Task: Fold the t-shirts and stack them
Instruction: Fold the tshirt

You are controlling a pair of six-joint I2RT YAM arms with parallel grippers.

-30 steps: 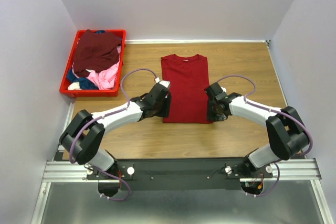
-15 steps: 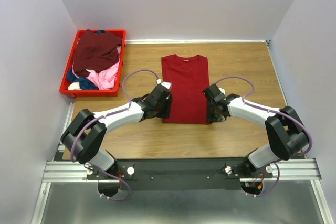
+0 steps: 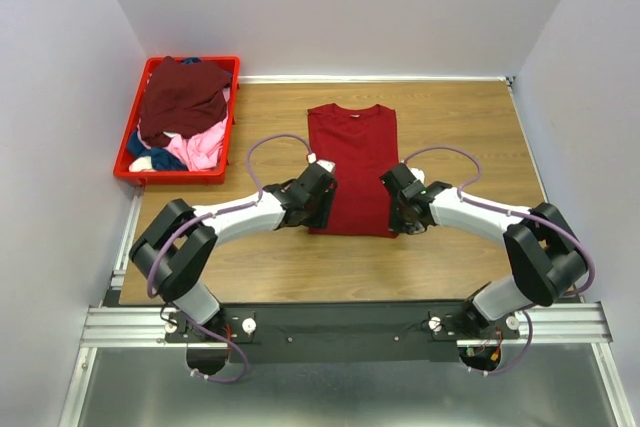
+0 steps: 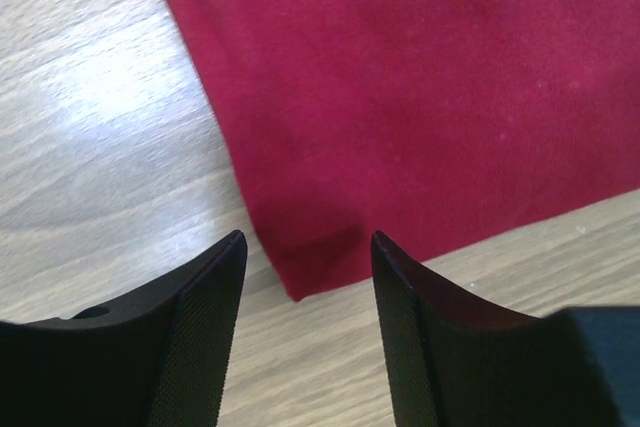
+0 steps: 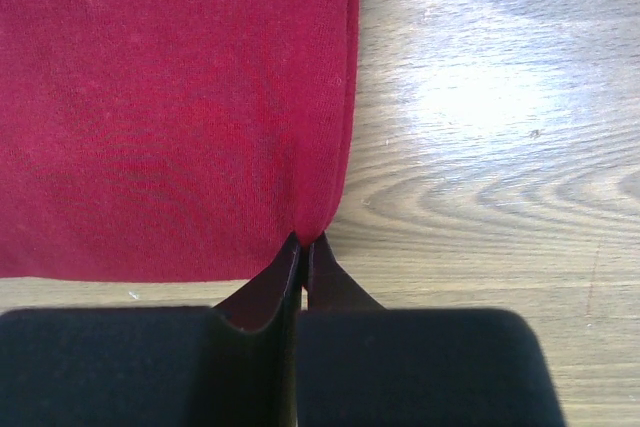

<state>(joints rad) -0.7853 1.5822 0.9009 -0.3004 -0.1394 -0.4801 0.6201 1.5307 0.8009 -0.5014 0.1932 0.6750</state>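
Red plastic crate (image 3: pixel 170 178) stands at the far left corner of the wooden table (image 3: pixel 460 127). Grey walls (image 3: pixel 340 7) enclose the table on three sides. Metal rail (image 3: pixel 120 325) runs along its near edge.

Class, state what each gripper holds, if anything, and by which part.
Right gripper: red shirt, pinched at its near hem by the right corner. Left gripper: open around the left corner, holding nothing.

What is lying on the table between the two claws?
The red t-shirt fills the gap: its lower end lies between the left claw and right claw, seen in the top view.
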